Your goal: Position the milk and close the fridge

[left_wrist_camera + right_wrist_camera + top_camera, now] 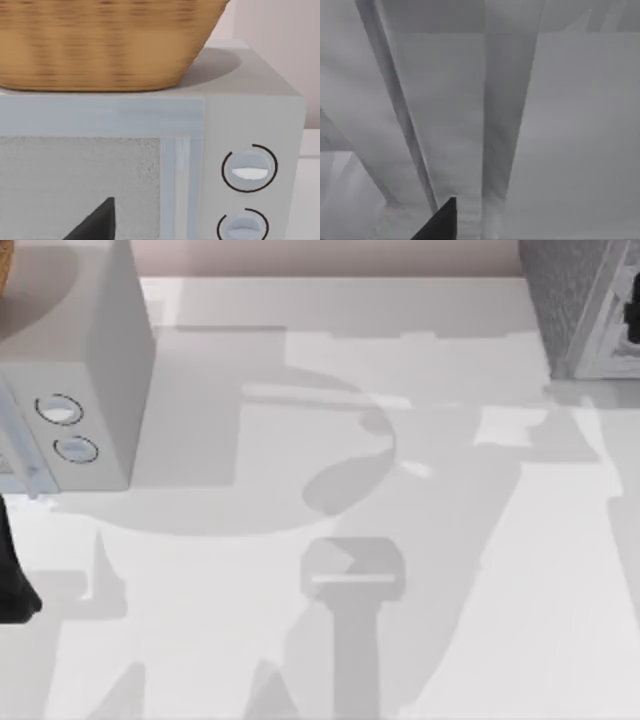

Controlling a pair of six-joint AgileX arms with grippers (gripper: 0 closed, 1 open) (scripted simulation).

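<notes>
The fridge (565, 300) is the dark grey speckled cabinet at the table's far right corner, with a pale framed front (612, 335). A dark part of my right arm (633, 320) sits against that front at the right edge. In the right wrist view, pale grey panels and a frame strip (507, 115) of the fridge stand very close to my right gripper (441, 224). The milk is out of view. My left arm (12, 580) stands at the left edge, with my left gripper (95, 225) facing the front of a lighter grey box.
A plain light grey box with two round dials (70, 370) stands at the far left. A woven basket (100, 45) rests on top of it. The white table (330, 640) carries broad arm shadows across its middle.
</notes>
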